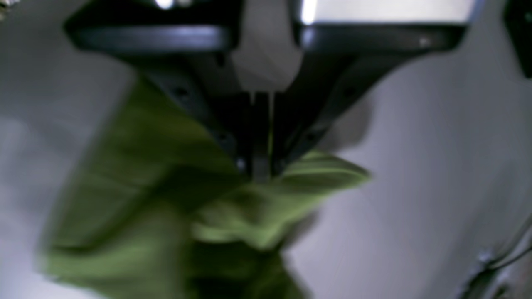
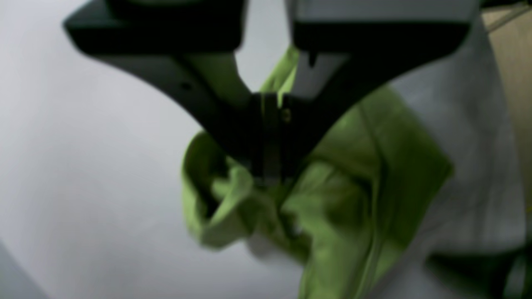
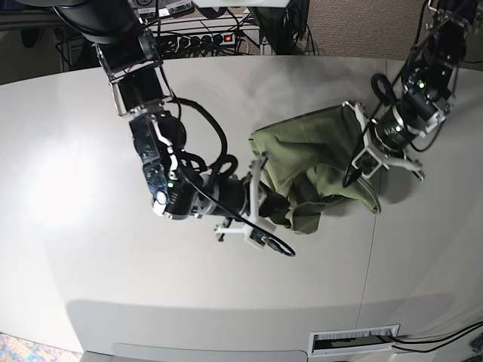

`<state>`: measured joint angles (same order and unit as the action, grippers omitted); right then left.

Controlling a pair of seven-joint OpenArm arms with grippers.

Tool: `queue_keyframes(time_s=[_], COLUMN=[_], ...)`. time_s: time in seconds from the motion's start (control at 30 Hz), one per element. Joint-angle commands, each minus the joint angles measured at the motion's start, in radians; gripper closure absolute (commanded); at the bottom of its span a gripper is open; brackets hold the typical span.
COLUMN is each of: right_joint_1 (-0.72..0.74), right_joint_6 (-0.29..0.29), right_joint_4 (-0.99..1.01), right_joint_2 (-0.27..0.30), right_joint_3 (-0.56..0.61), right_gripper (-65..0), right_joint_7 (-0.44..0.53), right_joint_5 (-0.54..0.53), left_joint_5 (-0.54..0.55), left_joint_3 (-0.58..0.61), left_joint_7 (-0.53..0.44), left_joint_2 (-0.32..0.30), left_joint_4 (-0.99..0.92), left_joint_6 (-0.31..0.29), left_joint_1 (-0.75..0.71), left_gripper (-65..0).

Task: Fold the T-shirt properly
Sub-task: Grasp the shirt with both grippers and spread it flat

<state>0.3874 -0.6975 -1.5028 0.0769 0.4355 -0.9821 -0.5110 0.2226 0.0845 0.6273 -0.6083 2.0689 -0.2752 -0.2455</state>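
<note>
Left wrist view: we find the left gripper (image 1: 261,172) shut and empty above the T-shirt (image 1: 137,199), cloth lying bunched below it on the table (image 1: 436,166).

Right wrist view: the right gripper (image 2: 270,174) is likewise shut and empty above the rumpled shirt.

Base view: the shirt lies below both arms on mid-table, crumpled. We judge the spreading step is in hand; next, both edges need grasping, drawing apart and laying flat. Cables (image 3: 219,34) lie beyond the far edge, well apart; nothing obstructs.
</note>
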Motion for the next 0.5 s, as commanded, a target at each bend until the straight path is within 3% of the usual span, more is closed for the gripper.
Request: queue_keyframes(time_s=[0.0, 0.2, 0.47], right_joint_1=[0.031, 0.037, 0.038], right_joint_6=[-0.001, -0.001, -0.001], right_joint_4=[0.003, 0.092, 0.158], right_joint_2=[-0.016, -0.072, -0.083], right_joint_3=[-0.004, 0.006, 0.15], right_gripper=[0.0, 0.0, 0.0], right_joint_7=[0.037, 0.1, 0.259], right_joint_5=[0.003, 0.06, 0.222], left_joint_5=[0.015, 0.013, -0.07], left_joint_3=[-0.004, -0.004, -0.004], left_joint_7=[-0.038, -0.137, -0.239], left_joint_2=[0.007, 0.114, 0.217], left_joint_4=[0.016, -0.049, -0.187], left_joint_6=[0.008, -0.014, -0.014], left_joint_1=[-0.012, -0.092, -0.087], left_gripper=[0.0, 0.0, 0.0])
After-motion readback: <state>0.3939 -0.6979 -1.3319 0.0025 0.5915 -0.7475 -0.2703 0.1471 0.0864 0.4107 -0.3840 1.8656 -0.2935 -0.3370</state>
